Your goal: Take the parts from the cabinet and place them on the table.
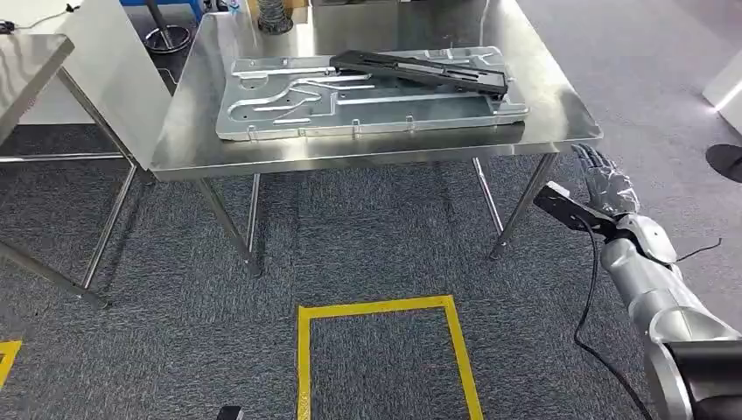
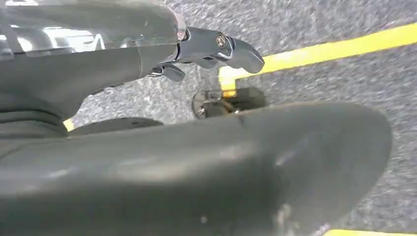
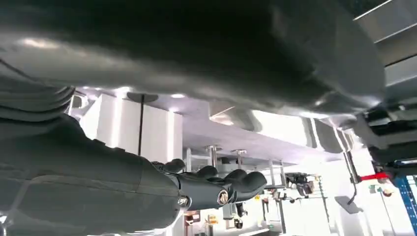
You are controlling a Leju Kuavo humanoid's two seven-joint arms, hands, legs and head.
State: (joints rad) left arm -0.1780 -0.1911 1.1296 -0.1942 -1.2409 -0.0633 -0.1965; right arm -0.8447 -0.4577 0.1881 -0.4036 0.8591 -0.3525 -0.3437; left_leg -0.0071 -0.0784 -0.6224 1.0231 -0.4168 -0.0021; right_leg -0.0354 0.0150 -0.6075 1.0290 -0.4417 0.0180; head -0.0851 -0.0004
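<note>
Brushed steel table [image 1: 560, 114], matt black part [image 1: 420, 70]

The right arm [image 1: 665, 302] comes in from the near right and reaches forward, its silver forearm rising to the wrist. The right hand [image 1: 605, 182] is held out ahead of it, fingers extended and slightly apart, holding nothing. In the right wrist view the dark fingers [image 3: 231, 184] lie side by side, gently curled at the tips. In the left wrist view the left hand [image 2: 206, 51] hangs low over the floor, its fingers [image 2: 241, 51] loosely bent with nothing between them.
</note>
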